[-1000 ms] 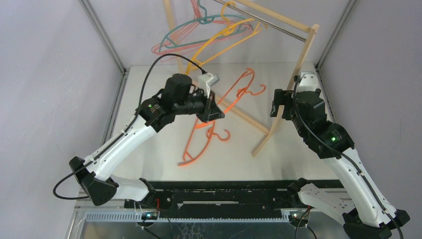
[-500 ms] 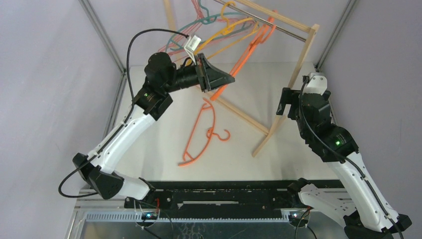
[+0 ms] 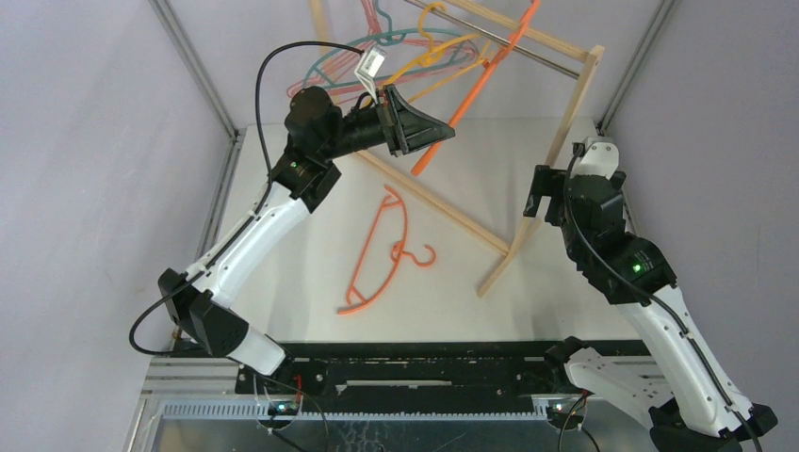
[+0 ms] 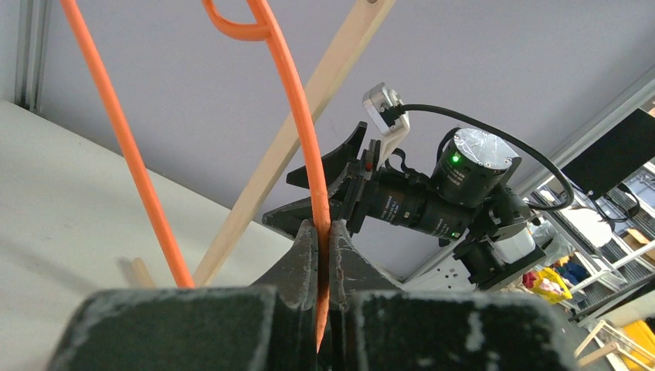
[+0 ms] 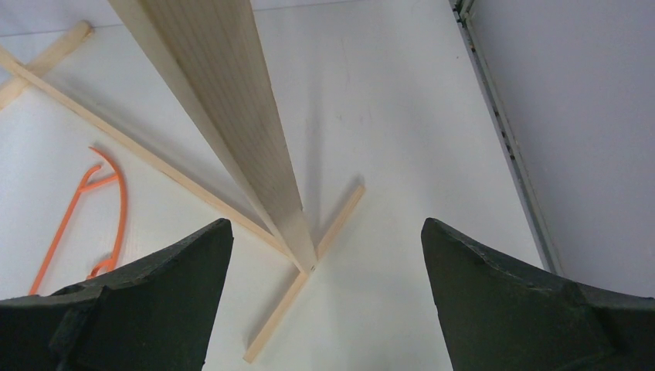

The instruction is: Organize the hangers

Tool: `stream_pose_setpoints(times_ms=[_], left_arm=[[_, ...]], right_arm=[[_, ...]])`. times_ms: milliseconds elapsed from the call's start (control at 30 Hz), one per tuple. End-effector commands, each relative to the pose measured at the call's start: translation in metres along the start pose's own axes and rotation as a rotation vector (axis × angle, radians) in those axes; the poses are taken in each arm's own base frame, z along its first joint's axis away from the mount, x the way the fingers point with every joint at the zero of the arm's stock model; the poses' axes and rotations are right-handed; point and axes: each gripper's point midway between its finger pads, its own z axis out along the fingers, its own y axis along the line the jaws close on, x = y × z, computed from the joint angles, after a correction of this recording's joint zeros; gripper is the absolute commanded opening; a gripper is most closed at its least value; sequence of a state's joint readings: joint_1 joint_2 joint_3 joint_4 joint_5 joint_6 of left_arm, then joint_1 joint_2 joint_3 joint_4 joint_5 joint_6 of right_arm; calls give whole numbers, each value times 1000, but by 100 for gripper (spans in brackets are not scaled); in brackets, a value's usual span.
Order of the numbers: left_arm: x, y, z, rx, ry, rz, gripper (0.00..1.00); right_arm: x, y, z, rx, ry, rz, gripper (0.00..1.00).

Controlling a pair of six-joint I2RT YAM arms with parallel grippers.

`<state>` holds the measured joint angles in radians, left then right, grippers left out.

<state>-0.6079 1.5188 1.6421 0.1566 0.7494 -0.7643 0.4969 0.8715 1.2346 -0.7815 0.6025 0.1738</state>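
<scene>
Lighting I see: bright, even, overhead; soft shadows under the rack (image 5: 232, 108) on the table (image 5: 386, 116). Wrist views: near fingers blurred.

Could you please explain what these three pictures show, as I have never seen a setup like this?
They show two robot arms bolted at the near edge of a white table. The wide picture comes from a fixed camera above and behind them; the other two come from small cameras on each wrist.

The left gripper is raised, its jaws shut on an orange hanger, which it holds up by the metal rod of a pale wooden rack. Teal, pink and yellow hangers already hang there. A second orange hanger lies flat on the table.

The right gripper holds nothing; its jaws stand wide open on either side of one of the rack's wooden legs, not touching it.
</scene>
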Motion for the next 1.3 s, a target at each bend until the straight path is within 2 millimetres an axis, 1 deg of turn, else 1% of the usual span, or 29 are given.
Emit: stream_pose_setpoints(times_ms=[0, 67, 133, 333, 467, 667, 800, 900, 1067, 1133, 1200, 1267], left_arm=[[-11, -19, -6, 58, -38, 52, 0], [-7, -17, -8, 60, -40, 49, 0], [-5, -18, -11, 67, -46, 50, 0], [-9, -27, -16, 91, -65, 89, 0], [-8, -18, -15, 72, -62, 71, 0], [-11, -9, -9, 73, -64, 54, 0], [-4, 7, -5, 42, -51, 23, 0], [1, 23, -6, -14, -51, -15, 0], [4, 51, -10, -120, -55, -66, 5], [2, 57, -13, -148, -63, -63, 7], [0, 63, -16, -165, -71, -62, 12], [-2, 70, -18, -178, -78, -70, 13]], right_arm=[[-6, -4, 1, 22, -25, 28, 100], [-7, -4, 1, 19, -27, 28, 100], [0, -3, 3, 16, -12, 18, 100], [2, 1, 6, 5, -5, 17, 100], [2, 2, 6, 0, -4, 20, 100], [1, 1, 5, 2, -7, 18, 100], [1, -1, 4, 6, -10, 19, 100], [2, -3, 4, 12, -6, 13, 100], [4, -2, 5, 13, 3, 11, 100], [4, -1, 6, 9, 4, 11, 100], [4, -1, 6, 7, 5, 12, 100], [4, 0, 6, 4, 6, 12, 100]])
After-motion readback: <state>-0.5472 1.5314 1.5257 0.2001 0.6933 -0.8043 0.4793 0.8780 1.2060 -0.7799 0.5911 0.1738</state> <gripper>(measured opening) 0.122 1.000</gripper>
